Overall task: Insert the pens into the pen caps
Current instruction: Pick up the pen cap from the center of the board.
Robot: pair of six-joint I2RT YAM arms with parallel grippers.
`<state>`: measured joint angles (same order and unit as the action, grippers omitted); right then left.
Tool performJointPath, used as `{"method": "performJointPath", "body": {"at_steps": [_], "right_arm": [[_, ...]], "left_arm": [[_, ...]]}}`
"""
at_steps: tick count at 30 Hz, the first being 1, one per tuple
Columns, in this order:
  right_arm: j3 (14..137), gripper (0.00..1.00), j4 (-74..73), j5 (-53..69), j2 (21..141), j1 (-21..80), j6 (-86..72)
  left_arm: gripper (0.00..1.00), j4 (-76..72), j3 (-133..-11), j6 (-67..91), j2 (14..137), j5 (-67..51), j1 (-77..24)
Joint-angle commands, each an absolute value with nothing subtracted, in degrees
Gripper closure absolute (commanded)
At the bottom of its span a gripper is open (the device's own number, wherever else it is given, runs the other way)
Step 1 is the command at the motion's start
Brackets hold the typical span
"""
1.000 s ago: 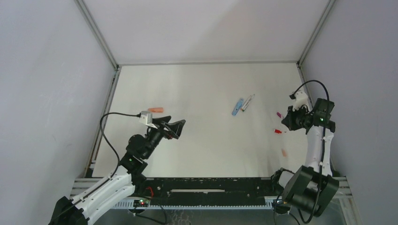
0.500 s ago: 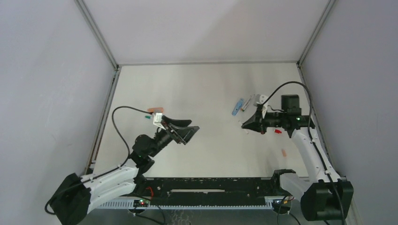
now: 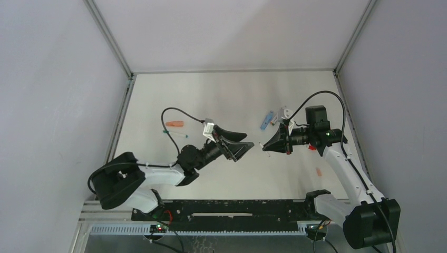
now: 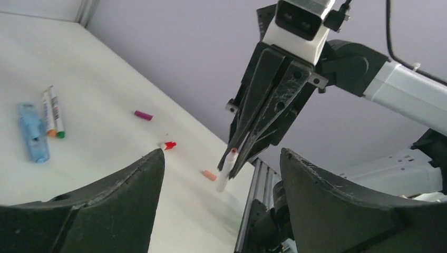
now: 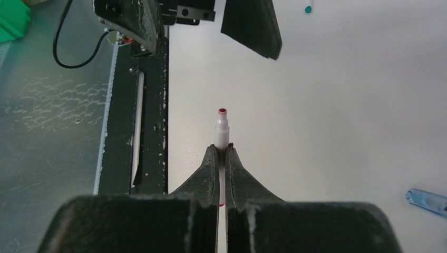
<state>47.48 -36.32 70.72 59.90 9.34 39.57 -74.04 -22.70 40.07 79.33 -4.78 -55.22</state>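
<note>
Within the last second both arms have swung in from the side edges of the worktop (image 3: 221, 100) to face each other over its middle. The right gripper (image 3: 265, 148) has its jaws clamped on a slim white plastic pen with a red tip (image 5: 222, 128), nib towards the left gripper (image 3: 247, 141), whose jaws gape wide and empty. With the short magenta plastic cap (image 4: 142, 115) lying by the right edge, a handover looks likelier than capping.

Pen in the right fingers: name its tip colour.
Red tip on the pen; clearest in right wrist view.
</note>
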Motion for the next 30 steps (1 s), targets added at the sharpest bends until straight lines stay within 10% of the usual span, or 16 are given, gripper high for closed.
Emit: {"method": "performJointPath", "body": {"at_steps": [1,16,22,30], "right_arm": [[48.4,1.00,-33.8,73.9,59.8,10.1,36.3],[48.4,1.00,-31.7,74.2,60.1,10.0,32.7],[48.4,1.00,-31.7,74.3,60.3,10.1,32.5],[48.4,1.00,-31.6,74.6,60.6,10.0,32.2]], "left_arm": [[0.20,-82.1,-28.8,37.9,83.4,-4.4,-57.0],[0.47,-79.6,-33.2,37.3,90.1,-5.5,-59.8],[0.73,-79.5,-34.0,37.9,91.4,-6.6,-60.0],[0.71,-78.2,-33.9,37.9,91.8,-6.5,-60.0]]}}
